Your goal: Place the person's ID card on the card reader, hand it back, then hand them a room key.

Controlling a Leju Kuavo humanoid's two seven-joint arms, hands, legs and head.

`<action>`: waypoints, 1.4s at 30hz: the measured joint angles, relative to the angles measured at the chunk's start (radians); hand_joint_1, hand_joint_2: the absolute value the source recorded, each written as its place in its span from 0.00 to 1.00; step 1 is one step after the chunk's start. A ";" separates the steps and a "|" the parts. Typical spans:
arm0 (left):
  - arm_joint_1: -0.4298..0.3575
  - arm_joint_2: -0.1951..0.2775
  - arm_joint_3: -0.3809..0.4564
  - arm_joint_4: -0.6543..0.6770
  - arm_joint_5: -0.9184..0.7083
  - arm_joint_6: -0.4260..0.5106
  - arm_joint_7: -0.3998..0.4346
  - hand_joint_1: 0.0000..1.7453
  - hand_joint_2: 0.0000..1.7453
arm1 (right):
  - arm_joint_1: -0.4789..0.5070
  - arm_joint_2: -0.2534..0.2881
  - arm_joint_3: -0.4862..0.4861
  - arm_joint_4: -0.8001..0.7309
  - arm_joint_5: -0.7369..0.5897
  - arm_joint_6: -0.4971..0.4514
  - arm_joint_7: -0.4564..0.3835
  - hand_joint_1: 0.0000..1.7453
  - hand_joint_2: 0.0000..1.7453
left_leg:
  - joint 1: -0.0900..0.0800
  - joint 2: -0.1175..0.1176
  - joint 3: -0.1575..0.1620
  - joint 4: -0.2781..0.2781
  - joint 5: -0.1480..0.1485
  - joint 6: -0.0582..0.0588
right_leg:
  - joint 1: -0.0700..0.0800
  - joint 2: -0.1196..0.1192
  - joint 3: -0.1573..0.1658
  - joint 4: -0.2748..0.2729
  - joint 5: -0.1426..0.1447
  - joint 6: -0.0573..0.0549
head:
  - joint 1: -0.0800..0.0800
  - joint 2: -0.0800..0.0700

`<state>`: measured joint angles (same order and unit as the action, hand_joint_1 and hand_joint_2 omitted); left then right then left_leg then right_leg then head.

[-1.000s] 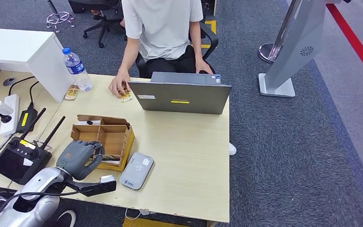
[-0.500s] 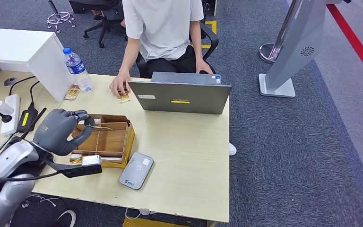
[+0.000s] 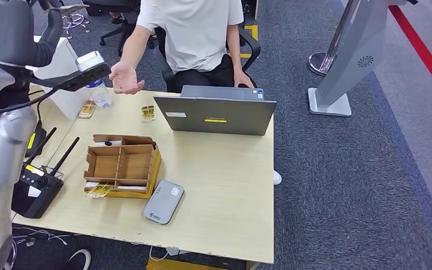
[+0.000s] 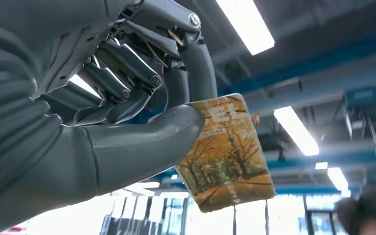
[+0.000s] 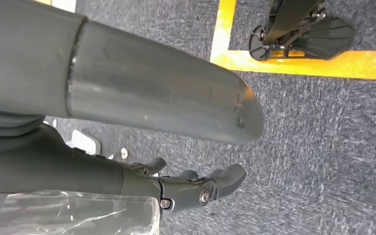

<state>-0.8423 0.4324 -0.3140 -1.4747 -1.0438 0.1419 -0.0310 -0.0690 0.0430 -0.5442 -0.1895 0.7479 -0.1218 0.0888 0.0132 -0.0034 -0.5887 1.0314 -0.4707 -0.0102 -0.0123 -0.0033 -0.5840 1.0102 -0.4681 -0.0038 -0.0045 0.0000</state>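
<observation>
My left hand (image 3: 12, 27) is raised high at the far left, above the table's back corner. In the left wrist view the left hand (image 4: 127, 103) pinches a room key card (image 4: 226, 155), printed with autumn trees, between thumb and finger. The person's hand (image 3: 125, 79) is held out palm up, close to my raised arm. An ID card (image 3: 148, 113) lies on the table by the laptop. The grey card reader (image 3: 163, 202) sits near the front edge with nothing on it. My right hand (image 5: 198, 188) hangs over the carpet, fingers loosely apart and holding nothing.
A cardboard divider box (image 3: 122, 165) with cards stands beside the reader. A laptop (image 3: 215, 115) sits at the back, a water bottle (image 3: 98, 93) at the back left, and a black remote controller (image 3: 36, 188) at the left edge. The person sits behind the table (image 3: 225, 191).
My left arm has risen from the cardboard box to high at the back left, carrying the card. The person's hand has lifted off the table and turned palm up, leaving the ID card lying there.
</observation>
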 joint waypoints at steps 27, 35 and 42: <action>-0.224 -0.172 -0.016 0.333 0.037 -0.027 0.007 0.00 1.00 | 0.001 0.003 0.012 0.000 0.021 0.013 0.003 0.00 0.00 | 0.000 0.005 -0.001 0.000 0.000 0.000 | 0.000 0.005 -0.002 0.000 0.001 0.000 | 0.000 0.000; -0.212 -0.166 -0.016 0.334 0.067 -0.028 -0.002 0.00 1.00 | 0.002 0.003 0.008 0.000 0.018 0.013 0.004 0.00 0.00 | 0.000 0.004 -0.001 0.000 0.000 0.000 | 0.000 0.005 -0.002 0.000 0.001 0.000 | 0.000 0.000; -0.162 -0.118 -0.014 0.281 0.126 -0.031 -0.018 0.00 1.00 | 0.006 0.004 -0.008 0.000 0.012 0.009 0.003 0.00 0.00 | 0.000 0.006 -0.001 -0.001 0.000 0.000 | 0.000 0.006 -0.002 0.001 0.001 0.000 | 0.000 0.000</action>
<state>-1.0047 0.3145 -0.3283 -1.1934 -0.9179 0.1109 -0.0493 -0.0630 0.0468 -0.5519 -0.1899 0.7595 -0.1131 0.0916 0.0131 0.0022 -0.5901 1.0306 -0.4707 -0.0102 -0.0125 0.0026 -0.5861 1.0110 -0.4671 -0.0037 -0.0042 0.0000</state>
